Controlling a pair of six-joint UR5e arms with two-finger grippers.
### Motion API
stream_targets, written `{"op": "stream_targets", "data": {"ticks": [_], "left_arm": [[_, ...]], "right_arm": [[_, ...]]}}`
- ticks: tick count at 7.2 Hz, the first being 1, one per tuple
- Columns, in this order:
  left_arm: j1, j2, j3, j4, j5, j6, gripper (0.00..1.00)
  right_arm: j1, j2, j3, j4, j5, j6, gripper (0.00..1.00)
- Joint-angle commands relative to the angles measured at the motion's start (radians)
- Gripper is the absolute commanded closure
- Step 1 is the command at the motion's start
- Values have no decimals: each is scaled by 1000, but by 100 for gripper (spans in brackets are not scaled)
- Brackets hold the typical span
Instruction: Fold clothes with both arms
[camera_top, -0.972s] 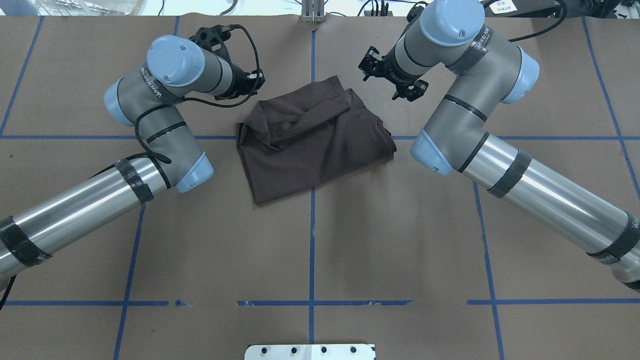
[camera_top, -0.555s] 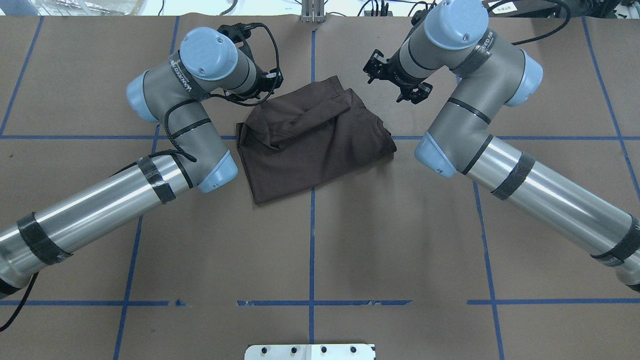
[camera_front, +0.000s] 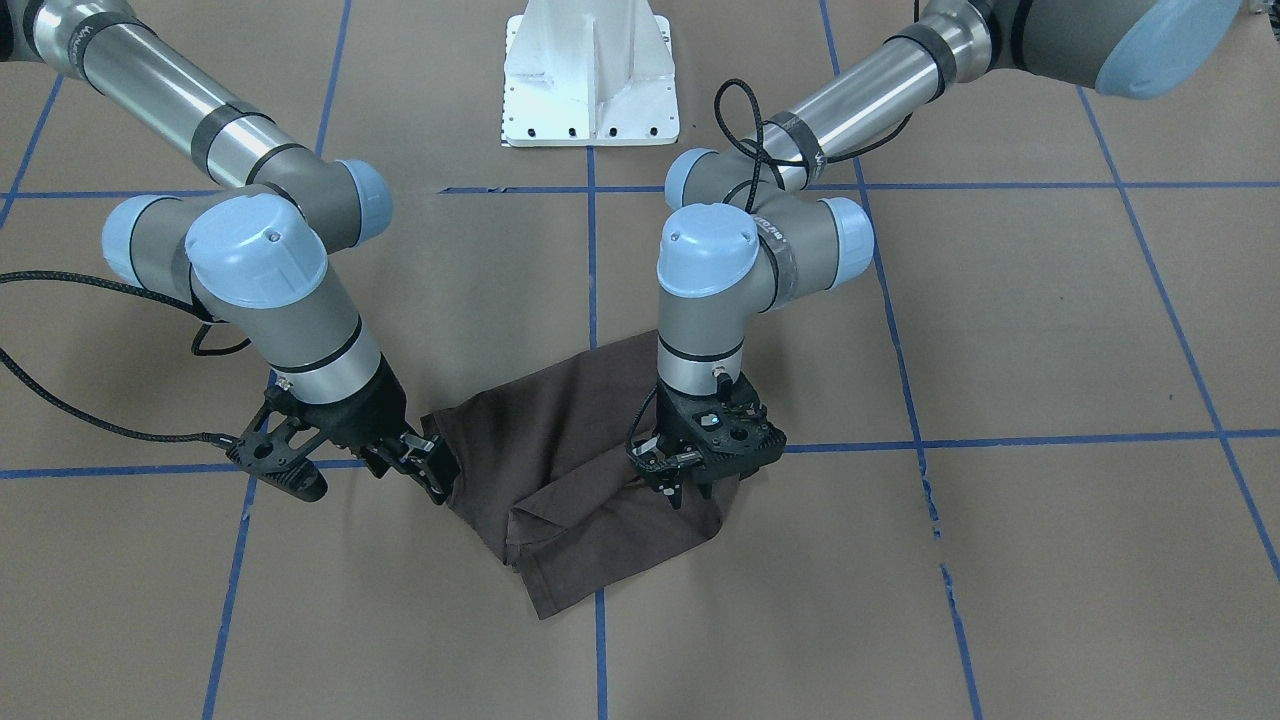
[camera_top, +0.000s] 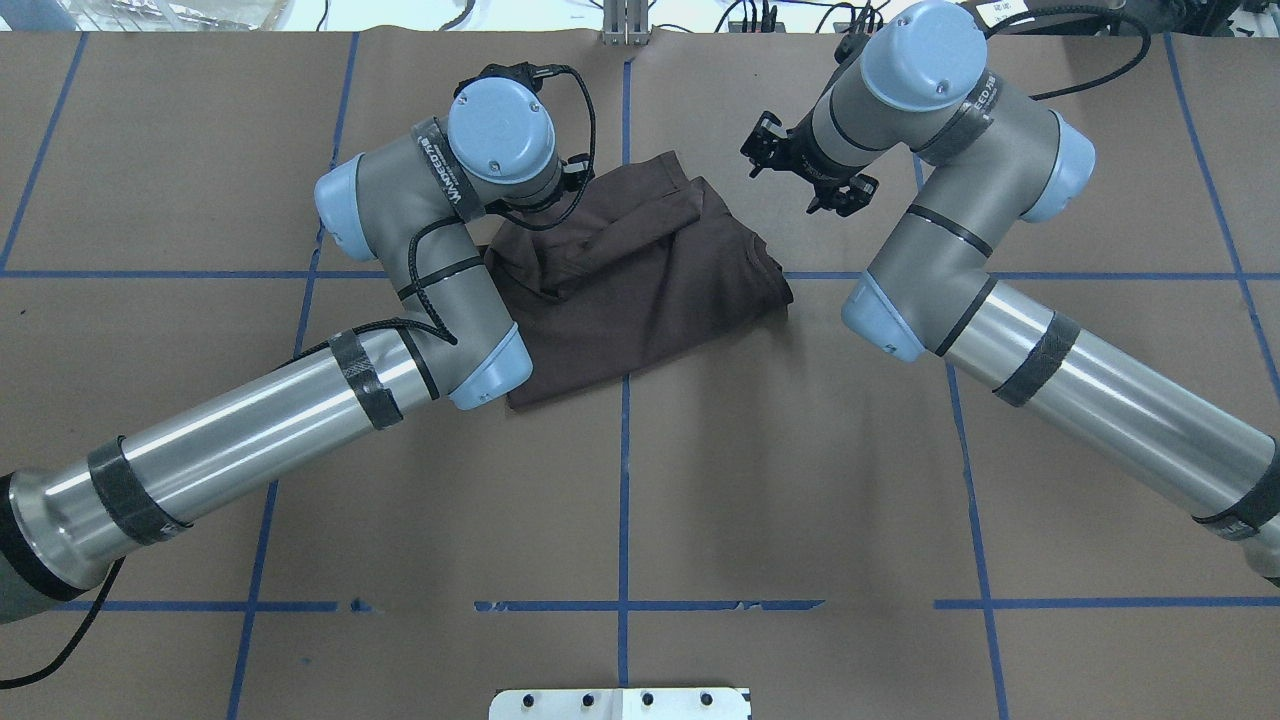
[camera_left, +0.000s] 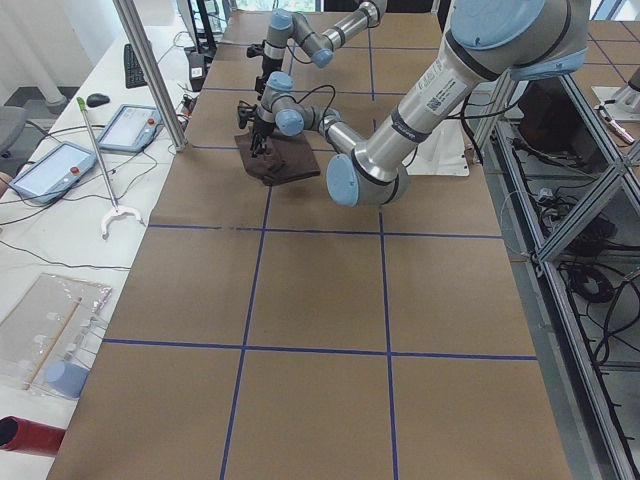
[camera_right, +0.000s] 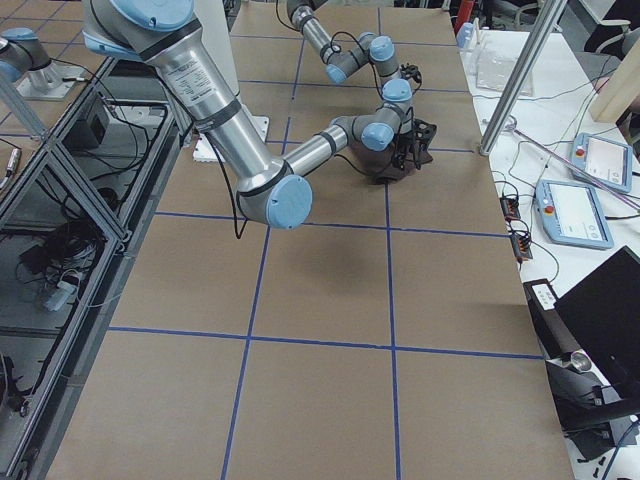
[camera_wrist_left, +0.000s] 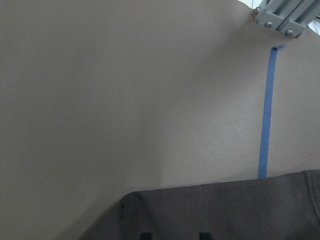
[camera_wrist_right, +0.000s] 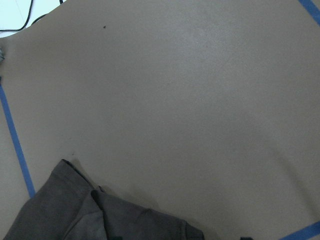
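Observation:
The dark brown T-shirt (camera_top: 640, 280) lies in a loose fold on the brown table (camera_top: 800, 480), a little beyond its middle. It also shows in the front view as a rumpled T-shirt (camera_front: 560, 435). My left gripper (camera_front: 688, 492) slants down at the shirt's far left part, its tips slightly apart just over the cloth. From overhead the left wrist (camera_top: 500, 125) hides it. In the left wrist view the gripper (camera_wrist_left: 173, 236) shows only two tips over the T-shirt (camera_wrist_left: 240, 210). My right gripper (camera_top: 782, 190) hovers wide open off the far right edge, one fingertip (camera_front: 432, 470) close to the cloth.
The white pedestal base (camera_front: 590, 80) stands at the robot's side of the table. Blue tape lines (camera_top: 623, 480) divide the surface. An aluminium post (camera_top: 625, 20) rises at the far edge. Desks with tablets (camera_left: 60, 165) flank the table's far side.
My left arm has swung right, bringing its gripper from beside the shirt to over its far left part. The right arm has shifted slightly right. The shirt lies unchanged.

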Motion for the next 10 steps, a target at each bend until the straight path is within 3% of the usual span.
{"op": "stream_targets", "data": {"ticks": [1,3,4,5,6,10], "left_arm": [[49,-21,5,127,102,8,59],[80,-26,14,138,119,8,59],[83,-29,16,149,119,8,65],[83,-32,16,167,128,9,88],[82,-31,16,175,146,9,100],[79,-35,-19,203,188,47,100]], "right_arm": [[0,-14,3,4,0,-2,17],[0,-20,1,5,2,-2,17],[0,-22,0,5,2,-2,17],[0,-23,1,5,2,-2,17],[0,-25,0,5,2,-2,17],[2,-23,0,5,2,-2,17]]}}
